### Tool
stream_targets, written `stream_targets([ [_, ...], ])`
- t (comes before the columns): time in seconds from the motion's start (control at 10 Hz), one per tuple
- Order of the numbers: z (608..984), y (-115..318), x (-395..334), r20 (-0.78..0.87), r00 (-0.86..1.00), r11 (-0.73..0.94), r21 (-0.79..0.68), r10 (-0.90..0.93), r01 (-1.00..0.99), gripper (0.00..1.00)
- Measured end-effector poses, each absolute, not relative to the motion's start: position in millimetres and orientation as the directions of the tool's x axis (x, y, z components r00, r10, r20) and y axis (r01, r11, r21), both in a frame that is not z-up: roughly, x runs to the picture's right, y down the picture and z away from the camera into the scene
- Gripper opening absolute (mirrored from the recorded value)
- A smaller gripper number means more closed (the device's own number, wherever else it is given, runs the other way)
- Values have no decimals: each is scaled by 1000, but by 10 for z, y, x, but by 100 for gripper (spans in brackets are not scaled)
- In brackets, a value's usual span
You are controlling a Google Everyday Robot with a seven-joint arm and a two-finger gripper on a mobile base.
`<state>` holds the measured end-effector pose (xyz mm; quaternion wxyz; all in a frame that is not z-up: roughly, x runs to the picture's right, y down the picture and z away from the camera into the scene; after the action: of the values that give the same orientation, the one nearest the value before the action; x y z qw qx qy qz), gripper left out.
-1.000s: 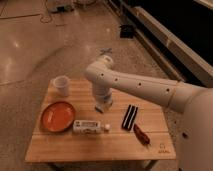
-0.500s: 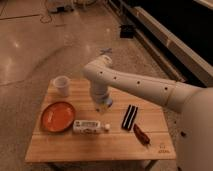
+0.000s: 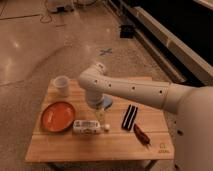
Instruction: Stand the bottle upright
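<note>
A small clear bottle (image 3: pixel 90 126) with a white label lies on its side on the wooden table (image 3: pixel 100 147), cap end pointing right, just right of the orange plate. My white arm reaches in from the right and bends down over the table's middle. My gripper (image 3: pixel 101 115) hangs just above the bottle's cap end, close to it; I cannot tell if it touches.
An orange plate (image 3: pixel 57 116) sits at the left, a white cup (image 3: pixel 61 85) at the back left. A blue object (image 3: pixel 107 102) lies behind the gripper. A black striped item (image 3: pixel 130 117) and a dark red item (image 3: pixel 141 135) lie to the right.
My gripper has come down a little toward the bottle's cap end. The bottle and other objects have not moved.
</note>
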<state>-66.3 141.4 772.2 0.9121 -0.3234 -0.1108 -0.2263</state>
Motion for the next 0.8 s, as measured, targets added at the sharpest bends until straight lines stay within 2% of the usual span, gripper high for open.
stream_targets([
  [0.8, 7959, 1753, -550, 256, 947, 797, -522, -192, 303, 80],
])
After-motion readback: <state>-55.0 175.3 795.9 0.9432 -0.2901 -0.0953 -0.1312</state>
